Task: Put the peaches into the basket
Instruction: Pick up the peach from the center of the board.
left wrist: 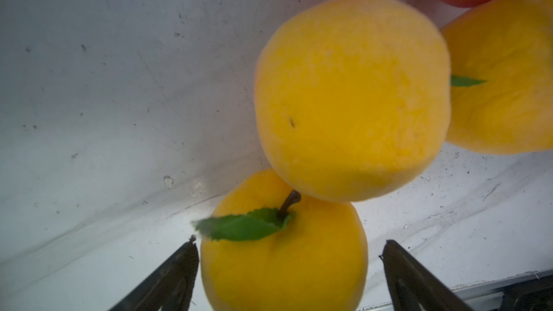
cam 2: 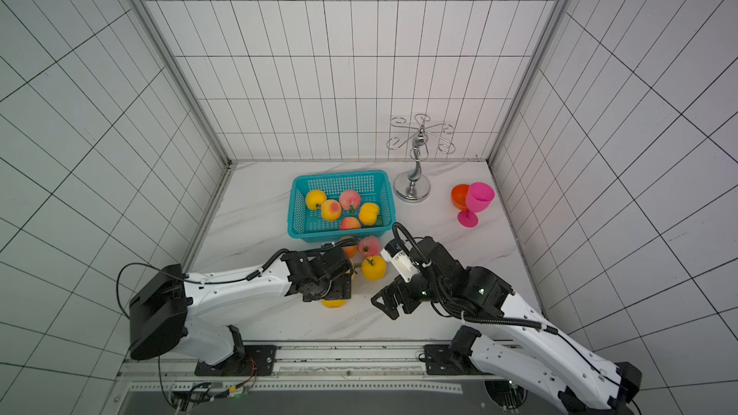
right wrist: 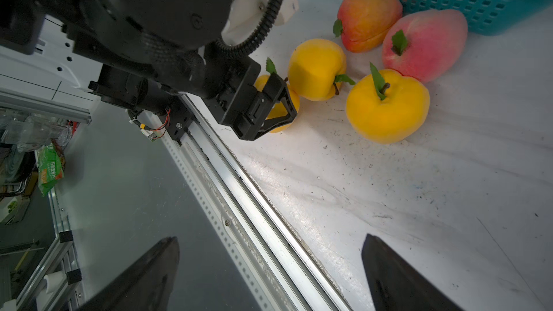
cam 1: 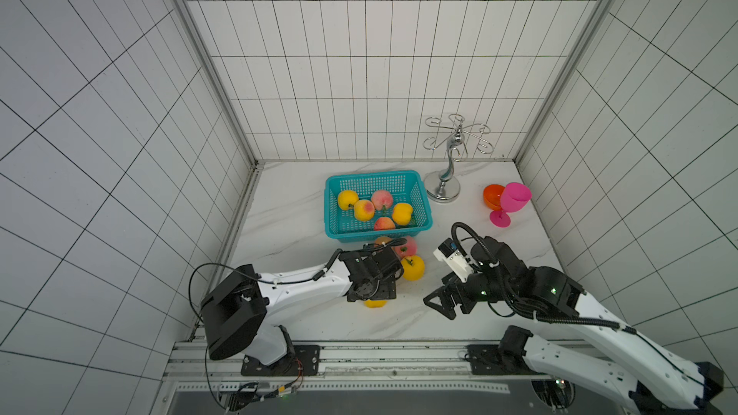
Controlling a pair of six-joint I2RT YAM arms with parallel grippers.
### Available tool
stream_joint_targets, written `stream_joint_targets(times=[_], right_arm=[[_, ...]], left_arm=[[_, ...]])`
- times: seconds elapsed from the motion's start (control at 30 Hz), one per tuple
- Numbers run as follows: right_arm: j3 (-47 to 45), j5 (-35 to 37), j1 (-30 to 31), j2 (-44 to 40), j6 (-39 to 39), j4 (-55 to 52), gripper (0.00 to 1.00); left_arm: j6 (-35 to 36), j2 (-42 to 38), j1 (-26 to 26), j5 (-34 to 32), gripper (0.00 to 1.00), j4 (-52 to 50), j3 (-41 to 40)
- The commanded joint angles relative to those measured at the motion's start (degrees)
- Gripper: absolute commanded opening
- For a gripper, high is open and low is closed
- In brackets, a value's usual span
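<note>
The turquoise basket stands mid-table with several peaches inside. Just in front of it lie more peaches: an orange-red one, a pink one and two yellow ones. A further yellow peach sits on the table between the fingers of my left gripper. That gripper is open, with one finger against the fruit and a small gap at the other. My right gripper hangs open and empty over the table's front edge, right of the loose peaches.
A silver goblet rack stands right of the basket. An orange goblet and a pink goblet stand at the far right. Tiled walls close in three sides. A metal rail runs along the front.
</note>
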Motion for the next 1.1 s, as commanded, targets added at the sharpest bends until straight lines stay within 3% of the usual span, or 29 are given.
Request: stream_joint_targets(times=[0.0,0.63,1.07], right_arm=[[-2.11,-3.11,0.39,-1.43,-2.31,2.94,0.99],[-1.44,0.87,0.35,-2.30,-0.88,1.54,0.99],[2.02,3.20,0.39,-0.44,-0.38,1.49,0.99]], left_arm=[[-0.34,1.24,-0.30,-0.45,0.90,0.81,1.17],[0.01,-0.26,-0.20,-1.49,0.78,-1.46,0.96],[2.20,-6.89,0.91,-5.51,0.77,-11.19,8.69]])
